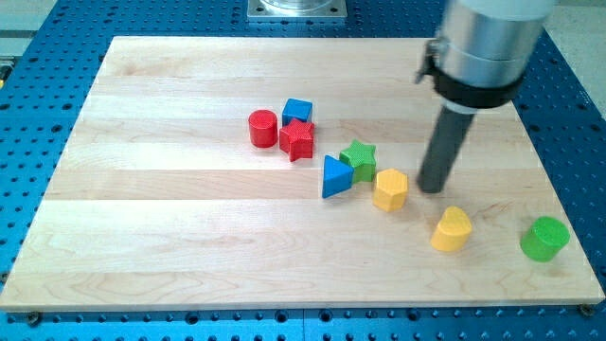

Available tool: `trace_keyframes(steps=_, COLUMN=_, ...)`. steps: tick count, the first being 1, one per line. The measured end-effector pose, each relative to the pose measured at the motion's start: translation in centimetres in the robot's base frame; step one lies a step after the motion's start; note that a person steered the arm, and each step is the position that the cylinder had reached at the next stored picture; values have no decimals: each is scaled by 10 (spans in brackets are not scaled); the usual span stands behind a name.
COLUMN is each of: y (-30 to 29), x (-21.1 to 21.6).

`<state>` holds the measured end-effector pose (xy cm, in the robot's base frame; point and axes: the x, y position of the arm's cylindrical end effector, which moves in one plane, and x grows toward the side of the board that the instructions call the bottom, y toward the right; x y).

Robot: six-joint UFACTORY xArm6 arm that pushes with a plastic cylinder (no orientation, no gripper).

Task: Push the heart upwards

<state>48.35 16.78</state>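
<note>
The yellow heart (452, 229) lies on the wooden board (170, 237) toward the view's lower right, flat on the wood and touching no other block. My tip (433, 188) rests at about 11 o'clock from the heart, close to it but not in contact. There is no hand here to open or close: the arm ends in a plain dark rod, and it holds nothing.

At about 9 o'clock from my tip, just beside it, sits the yellow hexagon (390, 189), which is also at about 10 o'clock from the heart. The green star (359, 158) stands at about 10 o'clock from the hexagon, near it, and the blue triangle (335, 177) presses against the star's lower left side, at about 9 o'clock from the hexagon.

At about 3 o'clock from the heart, well apart from it, the green cylinder (544, 238) stands alone near the board's right edge.

Farther out, at about 10 o'clock from the blue triangle, 3 blocks form a tight cluster: the red star (297, 140), the blue cube (297, 112) touching it at 12 o'clock, and the red cylinder (263, 128) just beside it at about 9 o'clock.

The board rests on a blue perforated table (38, 95).
</note>
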Motion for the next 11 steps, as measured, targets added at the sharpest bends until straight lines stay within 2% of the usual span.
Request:
trace_keyframes(steps=2, y=-80, x=46)
trace_keyframes(steps=4, y=-98, x=63)
trace_keyframes(steps=5, y=-94, x=108)
trace_keyframes(steps=6, y=-92, x=116)
trace_keyframes(steps=8, y=-38, x=116)
trace_keyframes(steps=11, y=-15, x=84)
